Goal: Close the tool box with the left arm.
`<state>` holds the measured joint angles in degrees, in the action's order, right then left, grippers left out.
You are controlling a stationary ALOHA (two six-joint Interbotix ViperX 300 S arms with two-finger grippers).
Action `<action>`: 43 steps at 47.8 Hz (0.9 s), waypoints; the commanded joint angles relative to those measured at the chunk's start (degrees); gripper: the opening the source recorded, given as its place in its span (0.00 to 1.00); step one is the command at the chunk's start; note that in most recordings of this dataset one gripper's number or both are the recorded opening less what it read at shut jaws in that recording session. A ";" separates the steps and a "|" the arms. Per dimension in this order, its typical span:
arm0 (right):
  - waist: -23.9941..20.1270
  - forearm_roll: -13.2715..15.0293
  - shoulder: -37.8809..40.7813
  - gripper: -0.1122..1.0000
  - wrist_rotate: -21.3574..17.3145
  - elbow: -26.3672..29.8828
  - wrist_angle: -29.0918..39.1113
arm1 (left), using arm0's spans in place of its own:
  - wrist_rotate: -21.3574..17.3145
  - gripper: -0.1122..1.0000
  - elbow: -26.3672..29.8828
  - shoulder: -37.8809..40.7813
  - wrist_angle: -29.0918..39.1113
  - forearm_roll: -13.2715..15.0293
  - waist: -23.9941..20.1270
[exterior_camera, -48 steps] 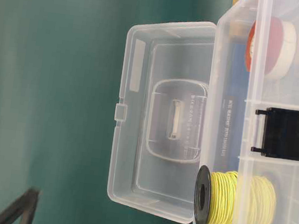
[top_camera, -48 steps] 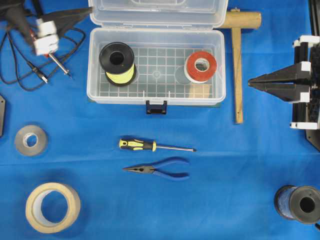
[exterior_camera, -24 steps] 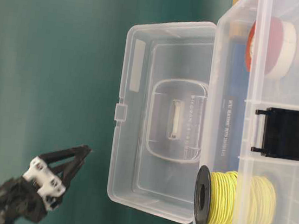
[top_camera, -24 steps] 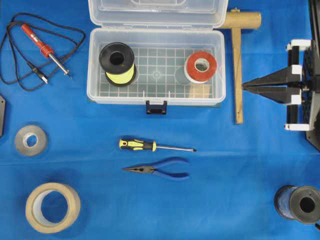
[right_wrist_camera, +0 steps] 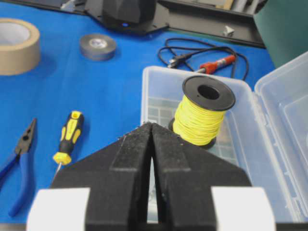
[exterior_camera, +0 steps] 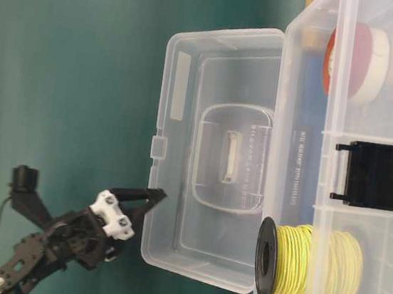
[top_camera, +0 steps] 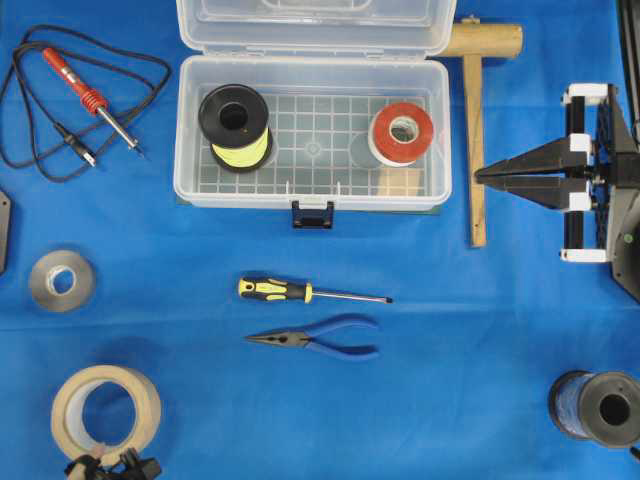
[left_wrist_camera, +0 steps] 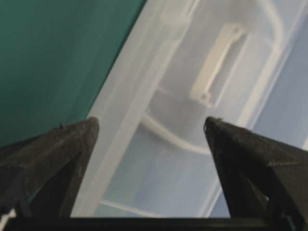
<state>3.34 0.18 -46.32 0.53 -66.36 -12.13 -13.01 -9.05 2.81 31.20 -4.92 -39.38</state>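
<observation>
- Leftmost in the table-level view, the left gripper (exterior_camera: 148, 200) sat at lower left with its two fingers spread wide and nothing between them, tips just beside the free edge of the raised lid (exterior_camera: 210, 149).
- Next, the tool box (top_camera: 312, 190) filled the upper centre of the overhead view, lid tipped back off the top edge, with a yellow wire spool (top_camera: 234, 126) and a red tape roll (top_camera: 402, 132) inside.
- Rightward, the right gripper (top_camera: 482, 177) lay at centre right, fingers pressed together, well apart from the box.
- Doing the step well probably meant getting the fingertips behind the lid's rim and pushing it evenly over toward the black latch (top_camera: 312, 213).
- Hidden: the overhead view lost most of the left gripper; the left wrist view was blurred, so contact with the lid could not be judged.
</observation>
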 commanded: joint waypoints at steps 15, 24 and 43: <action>2.02 0.00 0.26 0.10 0.00 0.53 -0.26 | 0.18 0.90 -1.14 -1.58 1.49 -0.18 2.81; 2.29 -0.09 0.53 0.10 0.09 0.53 -0.26 | 0.18 0.90 -0.44 -2.90 3.52 -0.18 5.27; 2.55 0.00 1.32 0.10 0.18 0.53 -0.26 | 0.35 0.90 -0.97 -7.47 9.14 -0.09 9.49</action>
<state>5.80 0.18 -45.18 0.62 -66.36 -12.13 -12.92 -10.37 -2.72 38.76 -5.27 -32.34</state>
